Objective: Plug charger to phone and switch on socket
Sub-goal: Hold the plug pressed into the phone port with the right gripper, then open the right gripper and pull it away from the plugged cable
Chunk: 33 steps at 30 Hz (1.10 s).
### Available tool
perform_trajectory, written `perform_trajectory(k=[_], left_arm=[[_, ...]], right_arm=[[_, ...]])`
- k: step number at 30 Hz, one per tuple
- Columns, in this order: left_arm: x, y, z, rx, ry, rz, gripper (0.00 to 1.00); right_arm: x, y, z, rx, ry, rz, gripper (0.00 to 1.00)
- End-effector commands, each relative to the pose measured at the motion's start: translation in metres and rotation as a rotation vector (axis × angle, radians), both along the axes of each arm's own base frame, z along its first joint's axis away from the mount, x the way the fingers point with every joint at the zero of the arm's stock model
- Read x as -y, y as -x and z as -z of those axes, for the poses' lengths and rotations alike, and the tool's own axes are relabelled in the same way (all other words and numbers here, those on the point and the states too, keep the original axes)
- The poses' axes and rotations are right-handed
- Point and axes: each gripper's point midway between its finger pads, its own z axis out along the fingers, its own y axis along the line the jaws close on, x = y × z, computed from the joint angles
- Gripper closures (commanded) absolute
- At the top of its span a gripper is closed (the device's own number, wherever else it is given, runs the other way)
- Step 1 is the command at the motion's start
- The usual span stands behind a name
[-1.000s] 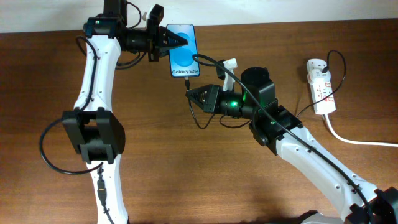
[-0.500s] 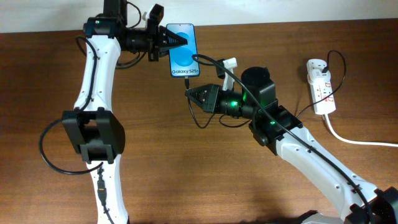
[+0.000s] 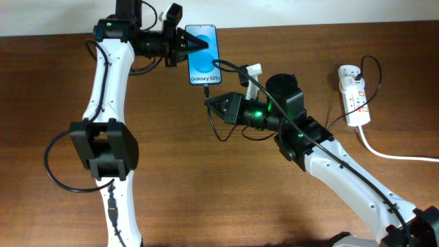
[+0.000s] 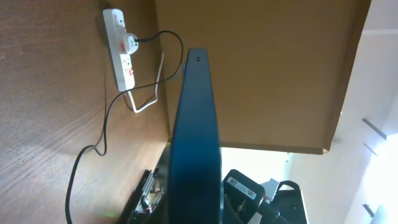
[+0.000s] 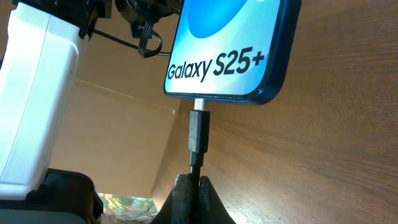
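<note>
The phone has a blue screen reading "Galaxy S25+" and is held above the back of the table. My left gripper is shut on its left edge. In the left wrist view the phone shows edge-on between the jaws. My right gripper is shut on the charger just behind its black plug. In the right wrist view the plug points up from my right gripper, and its metal tip meets the bottom edge of the phone. The socket lies at the right.
The thick white cord runs from the socket to the right edge. The thin black cable passes under my right arm to a plug at the far end of the socket. A white wall stands behind the table.
My left gripper and the phone have shifted slightly to the right. My right gripper and the plug have stayed in place.
</note>
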Motion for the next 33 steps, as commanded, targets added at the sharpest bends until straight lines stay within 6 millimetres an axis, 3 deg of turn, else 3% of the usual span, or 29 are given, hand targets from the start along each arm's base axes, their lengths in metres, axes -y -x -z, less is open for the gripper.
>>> perform_trajectory(k=[1,15,23,28,33], left_arm=[[0.004,0.006,-0.011,0.001,0.056,0.032,1.00],[0.012,0.010,-0.010,0.001,0.055,0.049,1.00],[0.018,0.014,-0.013,-0.002,0.072,0.070,1.00],[0.018,0.014,-0.013,0.000,0.072,0.070,1.00],[0.018,0.015,-0.015,0.006,0.084,0.075,1.00]], right_arm=[[0.003,-0.006,0.005,0.010,0.017,0.026,0.96],[0.010,-0.023,-0.006,0.037,-0.011,0.128,0.96],[0.005,-0.043,0.016,0.006,-0.020,0.156,0.96],[0.023,-0.053,0.013,0.002,-0.038,0.167,0.96],[0.026,-0.054,0.013,0.008,-0.038,0.166,0.96]])
